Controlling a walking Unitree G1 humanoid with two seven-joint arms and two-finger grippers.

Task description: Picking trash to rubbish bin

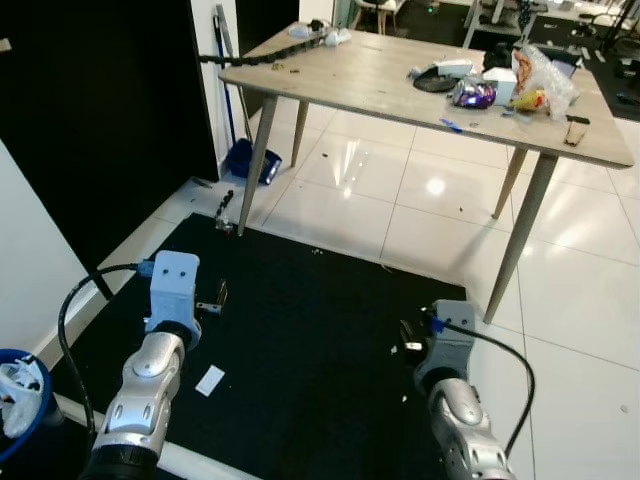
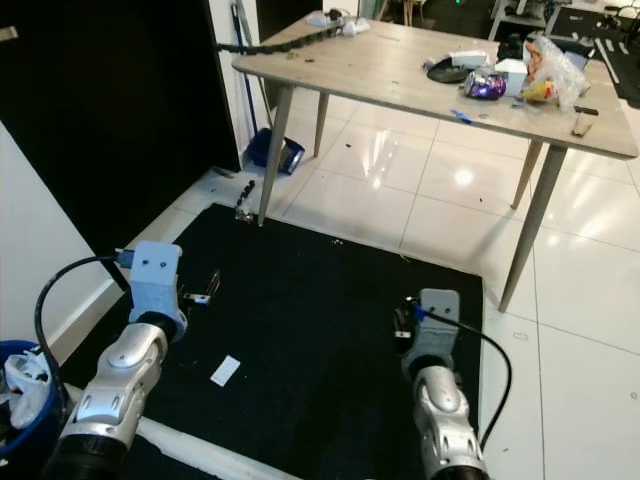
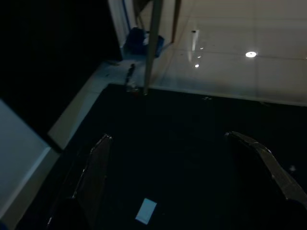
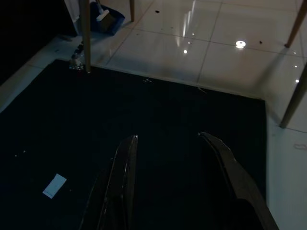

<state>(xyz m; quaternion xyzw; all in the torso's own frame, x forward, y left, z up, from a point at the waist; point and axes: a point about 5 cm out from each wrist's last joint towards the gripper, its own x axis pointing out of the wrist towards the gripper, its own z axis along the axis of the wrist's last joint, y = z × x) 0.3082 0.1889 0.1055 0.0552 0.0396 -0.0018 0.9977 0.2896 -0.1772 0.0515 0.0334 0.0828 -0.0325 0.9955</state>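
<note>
A small white paper scrap (image 1: pixel 210 380) lies on the black mat (image 1: pixel 320 330), just right of my left forearm. It also shows as a pale scrap (image 3: pixel 146 211) in the left wrist view, below the open fingers of my left gripper (image 3: pixel 169 135). My right gripper (image 4: pixel 169 136) hangs open over the mat's right part with nothing between its fingers, and the scrap (image 4: pixel 54 185) lies off to its left. A blue rubbish bin (image 1: pixel 22 400) holding white trash stands at the lower left, beside my left arm.
A wooden table (image 1: pixel 380 75) stands ahead on slanted legs (image 1: pixel 258 165), carrying a purple wrapper (image 1: pixel 473 94) and a plastic bag (image 1: pixel 542 78). A blue dustpan (image 1: pixel 252 160) leans by the wall. White tiles (image 1: pixel 580 330) lie to the right of the mat.
</note>
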